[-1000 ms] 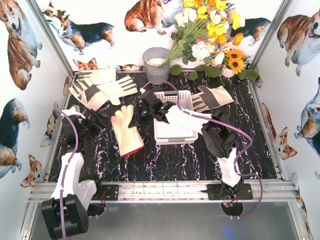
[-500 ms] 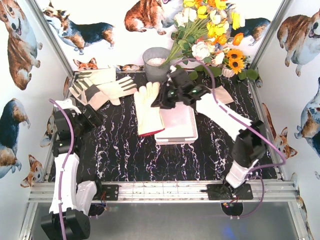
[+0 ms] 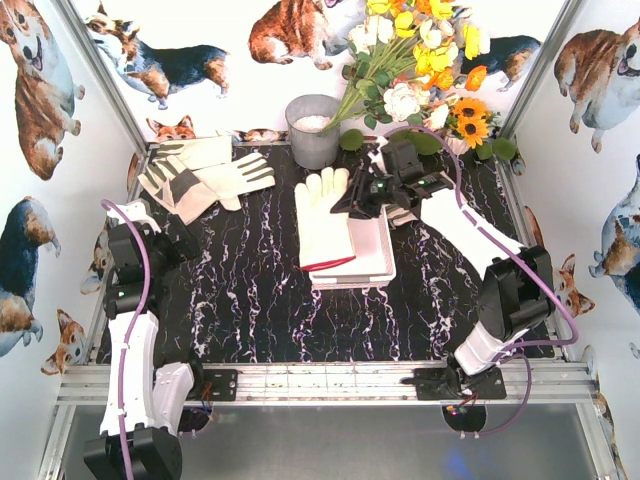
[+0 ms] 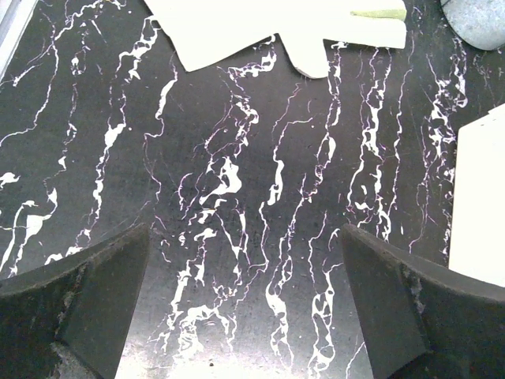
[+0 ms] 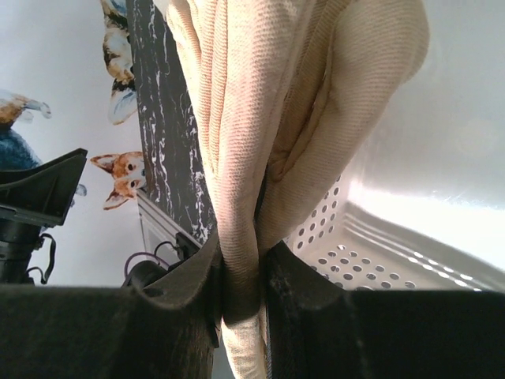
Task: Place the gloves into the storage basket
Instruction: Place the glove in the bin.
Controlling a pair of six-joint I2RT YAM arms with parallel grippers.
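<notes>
My right gripper [image 3: 352, 202] is shut on a cream glove [image 3: 323, 222] with a red-edged cuff and holds it above the left side of the white storage basket [image 3: 373, 256]. In the right wrist view the glove [image 5: 260, 103] is pinched between my fingers [image 5: 189, 284], with the basket's perforated wall [image 5: 371, 245] just beyond. Other gloves [image 3: 200, 172] lie in a pile at the back left; their edge [image 4: 276, 24] shows in the left wrist view. Another glove at the back right is mostly hidden behind my right arm. My left gripper [image 3: 185, 238] is open and empty over the bare table [image 4: 245, 197].
A grey round bucket [image 3: 313, 128] stands at the back centre, its edge [image 4: 477, 20] also in the left wrist view. A flower bouquet [image 3: 420, 70] fills the back right. Corgi-print walls enclose the table on three sides.
My right gripper has lifted the glove from the table left of the basket and carried it right and back, over the basket. The left arm drew back slightly to the left.
</notes>
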